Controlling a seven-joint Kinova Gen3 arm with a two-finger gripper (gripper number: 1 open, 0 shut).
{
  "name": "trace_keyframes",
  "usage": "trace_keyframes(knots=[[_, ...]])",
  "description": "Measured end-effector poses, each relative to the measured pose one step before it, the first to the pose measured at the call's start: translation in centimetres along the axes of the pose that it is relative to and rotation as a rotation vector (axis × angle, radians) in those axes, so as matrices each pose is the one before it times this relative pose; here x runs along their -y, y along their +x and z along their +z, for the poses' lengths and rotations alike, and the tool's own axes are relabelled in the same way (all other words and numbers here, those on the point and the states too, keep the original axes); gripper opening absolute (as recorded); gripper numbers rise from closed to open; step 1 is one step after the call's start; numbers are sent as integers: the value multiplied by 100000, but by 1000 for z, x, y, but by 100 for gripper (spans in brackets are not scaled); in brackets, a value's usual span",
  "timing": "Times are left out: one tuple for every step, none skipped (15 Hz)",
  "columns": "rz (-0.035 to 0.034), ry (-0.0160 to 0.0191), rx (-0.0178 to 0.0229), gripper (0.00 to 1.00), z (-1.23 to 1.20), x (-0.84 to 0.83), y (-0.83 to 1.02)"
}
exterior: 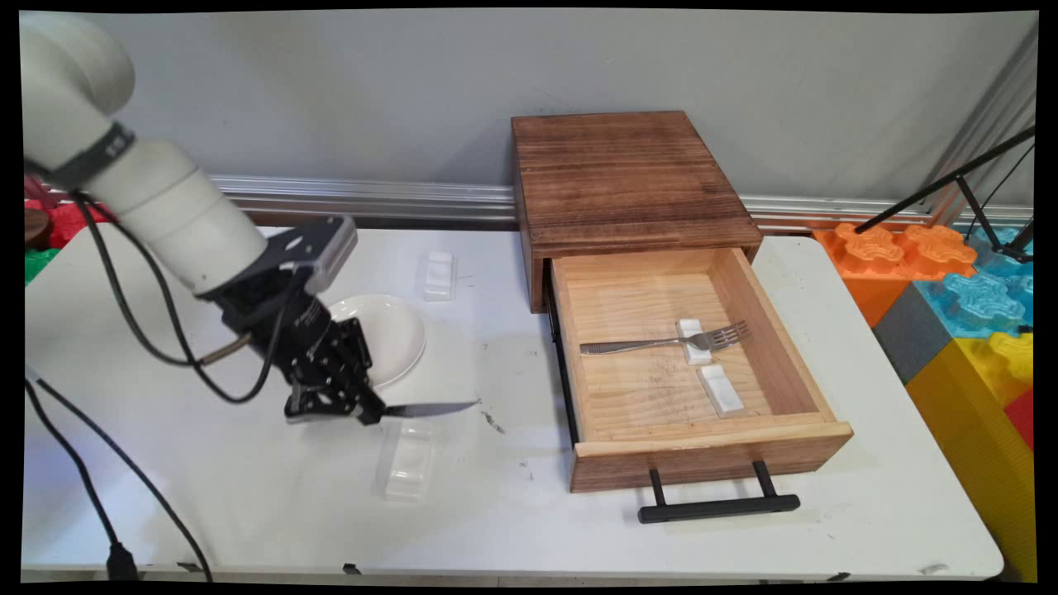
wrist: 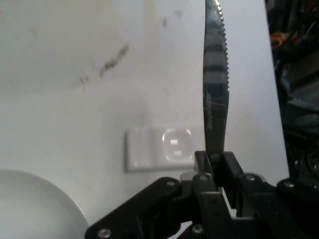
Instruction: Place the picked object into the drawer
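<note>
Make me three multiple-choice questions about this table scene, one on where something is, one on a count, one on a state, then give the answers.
1. Where does the fork lie?
A. on the plate
B. in the drawer
C. on top of the wooden box

2. How many small white rests lie inside the drawer?
A. two
B. one
C. four

3. What state is the gripper in?
A. open, holding nothing
B. shut on a spoon
C. shut on the knife

Answers: B, the fork lies across a rest in the open drawer; A, two white rests show on its floor; C, the hand view shows the fingers clamping the serrated blade's base.
</note>
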Motion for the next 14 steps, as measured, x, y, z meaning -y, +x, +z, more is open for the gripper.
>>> trace_keyframes(knots=[[431, -282, -497, 0, -587, 202, 646], [288, -306, -679, 0, -658, 267, 807], [78, -270, -729, 0, -595, 256, 766], [-37, -192, -605, 0, -457, 195, 629], [-200, -124, -915, 0, -454, 281, 777], [-302, -47, -914, 0, -347, 282, 792], [-297, 51, -823, 0, -244, 239, 671], [-276, 113, -564, 0, -117, 168, 474], [-458, 191, -745, 0, -142, 235, 679], [-657, 183, -863, 0, -72, 239, 828], [-694, 167, -786, 0, 14, 249, 833], [-471, 164, -598, 0, 72, 201, 720], [-438, 304, -825, 0, 159, 211, 898], [-355, 150, -888, 0, 260, 197, 926]])
